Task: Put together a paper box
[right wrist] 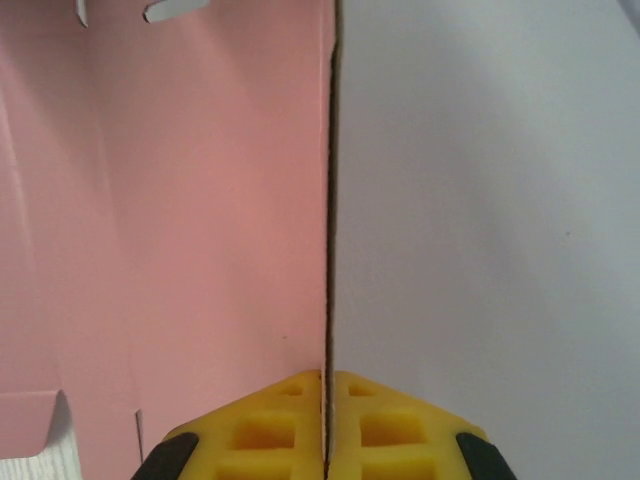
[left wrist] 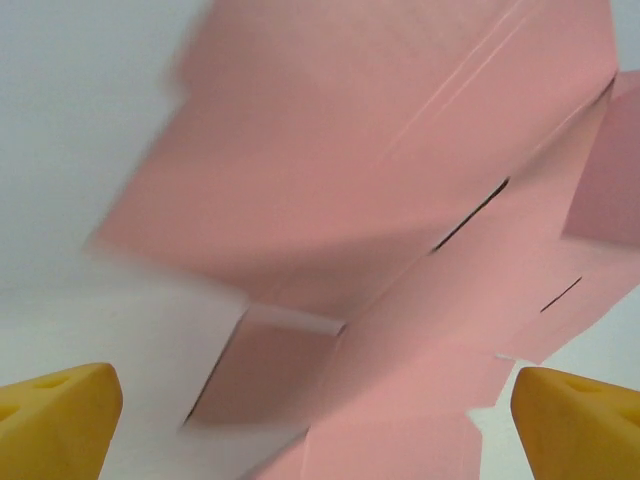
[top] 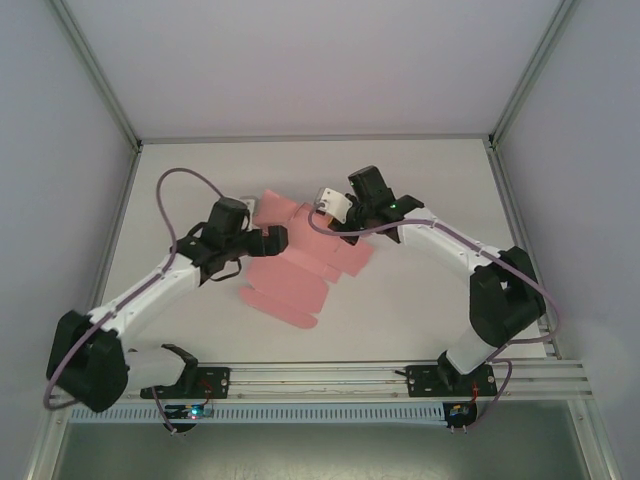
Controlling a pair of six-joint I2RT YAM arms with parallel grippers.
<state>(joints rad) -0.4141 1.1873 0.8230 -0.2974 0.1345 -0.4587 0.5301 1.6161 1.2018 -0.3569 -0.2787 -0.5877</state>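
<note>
The paper box (top: 288, 292), a flat pink die-cut sheet with flaps, is sitting near the middle of the white table (top: 430, 310), between the two arms. In the top external view its near end is lying toward the arm bases, while its far end is reaching up between the two grippers. The right side of the sheet is looking blurred there, so I cannot tell how much of it is resting on the table. The right gripper (top: 322, 222) is meeting the sheet's far right part. In the right wrist view this gripper (right wrist: 328, 435) is pinching the card. Its yellow fingertips (right wrist: 270, 430) are pressing together on a thin edge seen end-on, and the pink panel (right wrist: 170, 200) is standing upright to the left of that edge. The left gripper (top: 277, 238) is hanging just beside the sheet's far left part, pointing toward the right gripper. In the left wrist view the left gripper (left wrist: 318, 425) is standing wide open, with its yellow fingertips (left wrist: 60, 420) showing at the two bottom corners. The pink sheet (left wrist: 400, 180) is spreading ahead of them, tilted and blurred. Fold lines, narrow slits and a small flap are showing on it. Nothing is sitting between these open jaws.
</note>
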